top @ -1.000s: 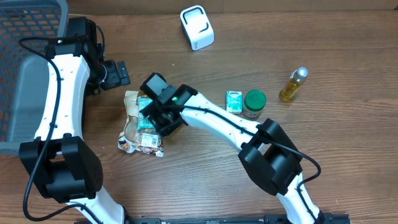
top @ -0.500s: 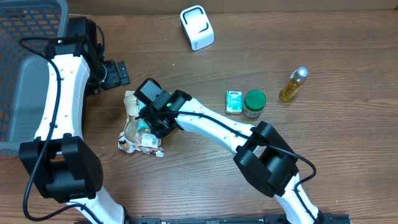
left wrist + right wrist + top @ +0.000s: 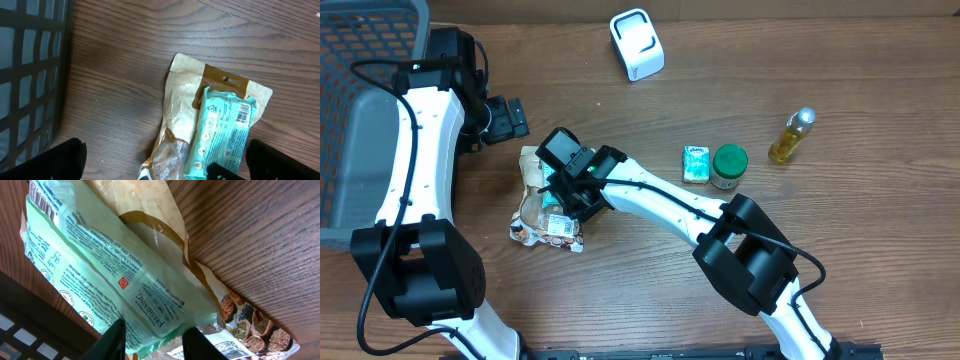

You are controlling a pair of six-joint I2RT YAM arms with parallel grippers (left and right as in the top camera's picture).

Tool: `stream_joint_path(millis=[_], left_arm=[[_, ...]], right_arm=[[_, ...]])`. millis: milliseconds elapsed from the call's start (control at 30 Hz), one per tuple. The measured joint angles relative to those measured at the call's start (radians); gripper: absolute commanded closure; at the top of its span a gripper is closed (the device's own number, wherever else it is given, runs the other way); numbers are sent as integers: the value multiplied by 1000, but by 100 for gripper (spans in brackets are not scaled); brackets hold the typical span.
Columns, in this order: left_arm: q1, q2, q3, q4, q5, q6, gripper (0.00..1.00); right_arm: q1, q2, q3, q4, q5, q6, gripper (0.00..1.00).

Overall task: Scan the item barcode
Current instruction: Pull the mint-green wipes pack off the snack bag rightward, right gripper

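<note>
The mint-green soft plastic packet [image 3: 115, 280] lay lengthwise on top of a tan and brown crinkled pouch [image 3: 182, 100], near the left middle of the brown wood-grain surface [image 3: 650, 290]. The right gripper [image 3: 156, 341] was down over it, its two black fingers [image 3: 112, 340] set narrowly on either side of the packet's lower edge. Both overlapped the plastic in the right wrist view, but whether they were actually clamping it could not be told. A barcode [image 3: 242, 114] was printed at the packet's far end, away from those fingers.

The left gripper [image 3: 506, 120] was spread wide and held nothing. It sat just beyond the pouch's top edge, apart from both packages.

At the surface's left edge stood a dark mesh basket [image 3: 360, 60]. A white rounded box [image 3: 637, 43] sat at the back. To the right, well apart from the packet, were a small teal carton [image 3: 696, 163], touching or just beside a green-lidded jar [image 3: 729, 167], and a small bottle of yellow liquid [image 3: 790, 136].
</note>
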Motion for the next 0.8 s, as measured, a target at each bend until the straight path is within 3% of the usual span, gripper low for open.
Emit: stream_joint_path(millis=[200, 600, 800], left_arm=[[0, 0, 0, 0, 0, 0, 0], [0, 0, 0, 0, 0, 0, 0], [0, 0, 0, 0, 0, 0, 0]], right_arm=[[0, 0, 0, -1, 32, -1, 64], [-1, 2, 0, -11, 53, -42, 96], [-2, 2, 0, -18, 52, -116, 96]])
